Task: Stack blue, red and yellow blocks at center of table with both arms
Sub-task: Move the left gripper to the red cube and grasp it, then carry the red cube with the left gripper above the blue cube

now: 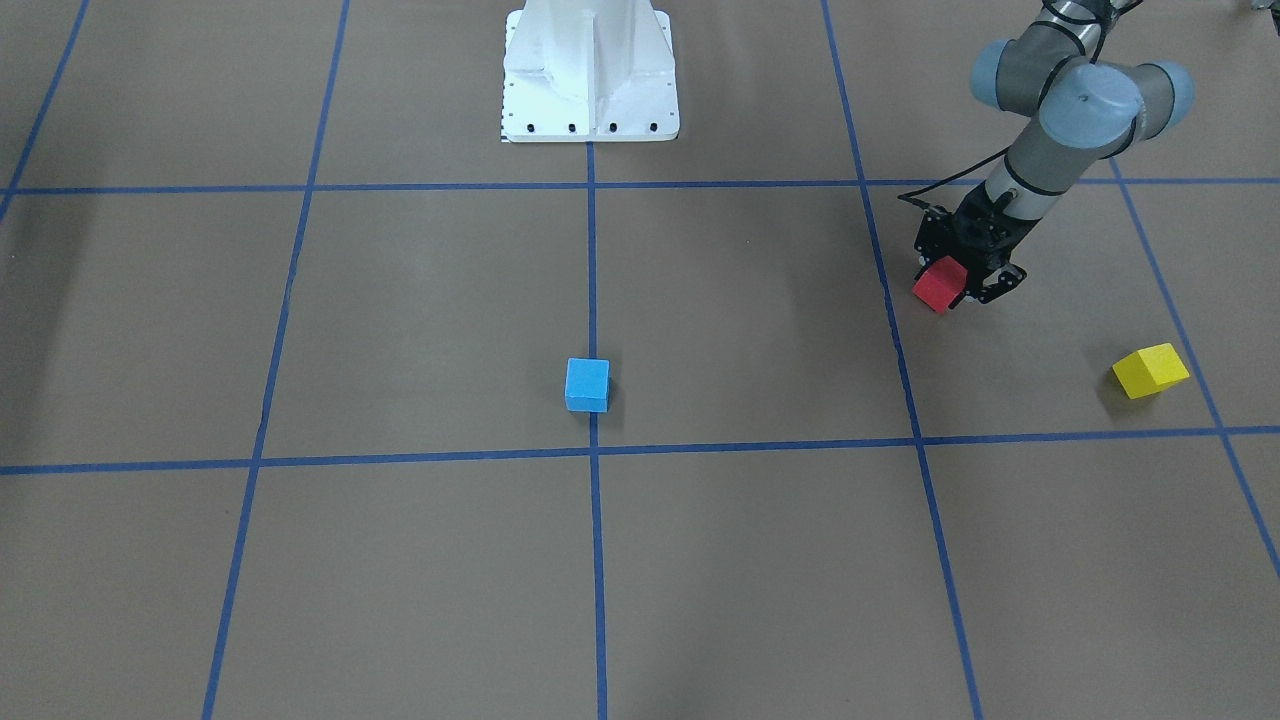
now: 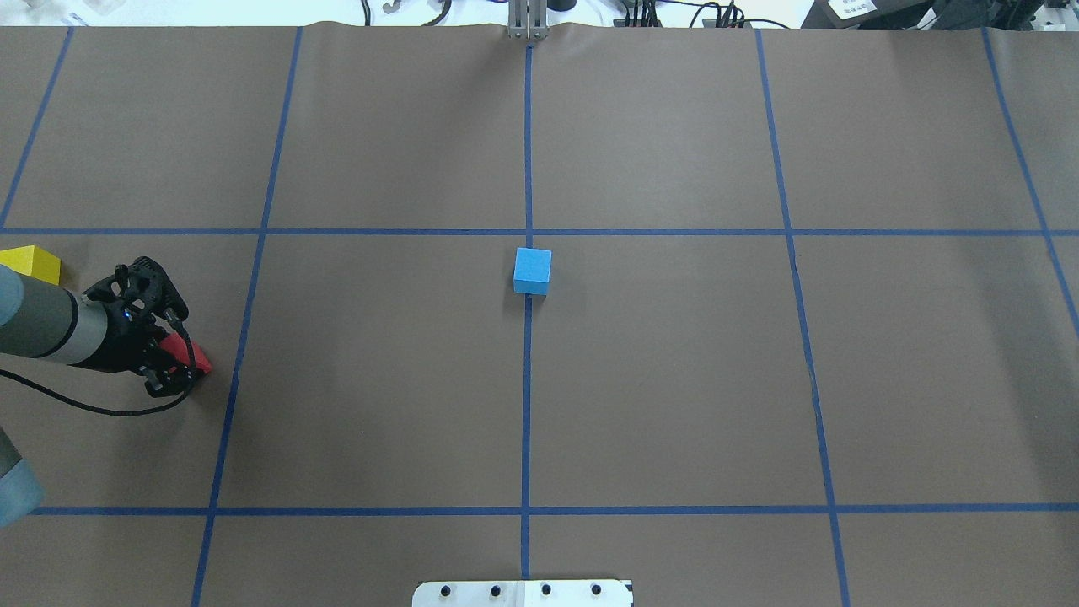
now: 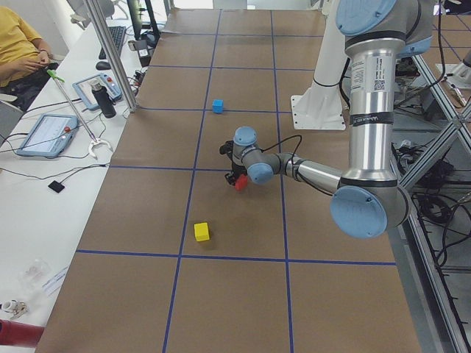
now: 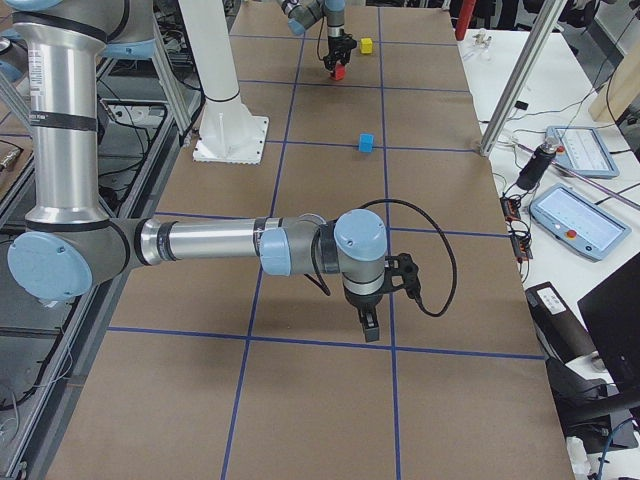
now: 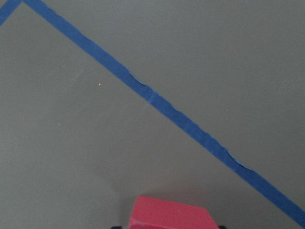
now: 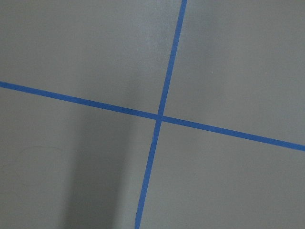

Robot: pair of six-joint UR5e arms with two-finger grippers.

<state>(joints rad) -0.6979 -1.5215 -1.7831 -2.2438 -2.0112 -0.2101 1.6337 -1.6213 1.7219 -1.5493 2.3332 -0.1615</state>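
Note:
The blue block sits on the brown table at its center. My left gripper is closing around the red block, low over the table on my left side; the block fills the bottom edge of the left wrist view. The yellow block lies alone further out to the left. My right gripper shows only in the exterior right view, pointing down over a tape crossing; I cannot tell whether it is open or shut.
Blue tape lines divide the table into squares. The white robot base stands at the table's near edge. A bench with tablets and a seated person runs along the far side.

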